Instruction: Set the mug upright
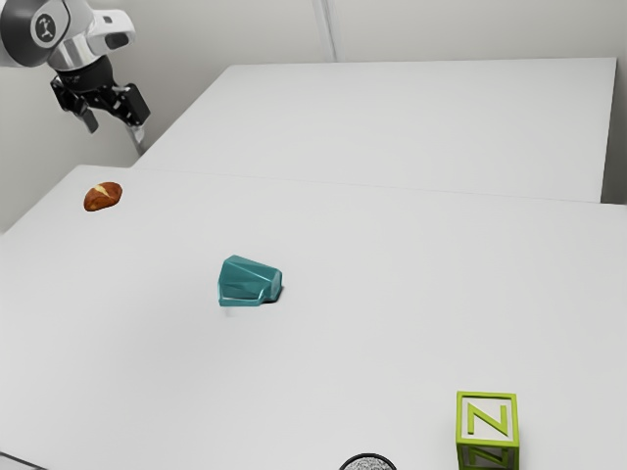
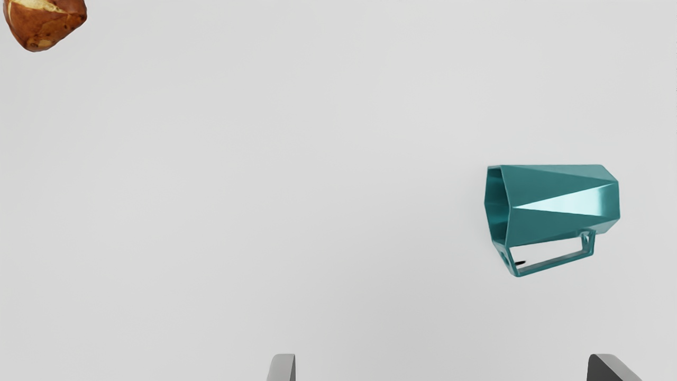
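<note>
My gripper point(image 1: 110, 124) hangs high at the exterior view's upper left, well above the table and apart from the mug. A teal faceted mug point(image 1: 249, 282) lies on its side on the white table. In the wrist view the mug point(image 2: 560, 203) shows its open mouth facing the side where the bread lies, and its handle juts out toward the fingertips' side. The gripper point(image 2: 441, 368) has its two fingers wide apart with bare tabletop between them.
A brown bread roll point(image 1: 102, 196) lies near the table's far-left corner in the exterior view. A green-framed letter block point(image 1: 487, 431) stands at the front right, and a round black-rimmed object point(image 1: 368, 463) is at the front edge. Behind is another white surface point(image 1: 392, 122).
</note>
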You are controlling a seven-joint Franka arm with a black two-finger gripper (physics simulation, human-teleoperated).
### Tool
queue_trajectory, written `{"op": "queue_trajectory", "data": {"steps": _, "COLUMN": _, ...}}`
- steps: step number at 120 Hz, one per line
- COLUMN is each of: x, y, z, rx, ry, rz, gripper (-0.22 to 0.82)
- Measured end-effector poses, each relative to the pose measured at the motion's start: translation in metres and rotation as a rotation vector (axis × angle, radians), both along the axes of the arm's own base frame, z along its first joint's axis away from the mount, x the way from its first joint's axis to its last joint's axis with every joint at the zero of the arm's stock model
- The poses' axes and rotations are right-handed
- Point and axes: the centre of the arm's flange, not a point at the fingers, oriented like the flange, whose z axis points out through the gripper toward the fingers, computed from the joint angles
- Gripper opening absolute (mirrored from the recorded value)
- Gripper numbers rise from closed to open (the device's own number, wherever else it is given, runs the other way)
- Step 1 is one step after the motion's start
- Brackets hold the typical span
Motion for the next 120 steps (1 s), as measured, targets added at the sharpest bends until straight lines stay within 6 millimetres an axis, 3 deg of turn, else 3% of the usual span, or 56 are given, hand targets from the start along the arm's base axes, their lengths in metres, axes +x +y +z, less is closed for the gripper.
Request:
{"op": "queue_trajectory", "data": {"steps": 26, "x": 0.004, "y": 0.004, "z": -0.012, "rx": -0.002, "ry": 0.002, "rz": -0.016, "gripper": 0.60}}
{"op": "queue_trajectory", "data": {"steps": 36, "x": 0.012, "y": 0.006, "z": -0.029, "rx": -0.005, "ry": 0.017, "rz": -0.022, "gripper": 0.60}}
{"op": "queue_trajectory", "data": {"steps": 68, "x": 0.025, "y": 0.024, "z": -0.139, "rx": -0.336, "ry": 0.131, "rz": 0.093, "gripper": 0.60}}
{"op": "queue_trajectory", "data": {"steps": 91, "x": 0.031, "y": 0.073, "z": -0.207, "rx": -0.524, "ry": 0.185, "rz": 0.255, "gripper": 0.60}}
{"op": "queue_trajectory", "data": {"steps": 120, "x": 0.043, "y": 0.070, "z": -0.276, "rx": -0.702, "ry": 0.250, "rz": 0.344, "gripper": 0.60}}
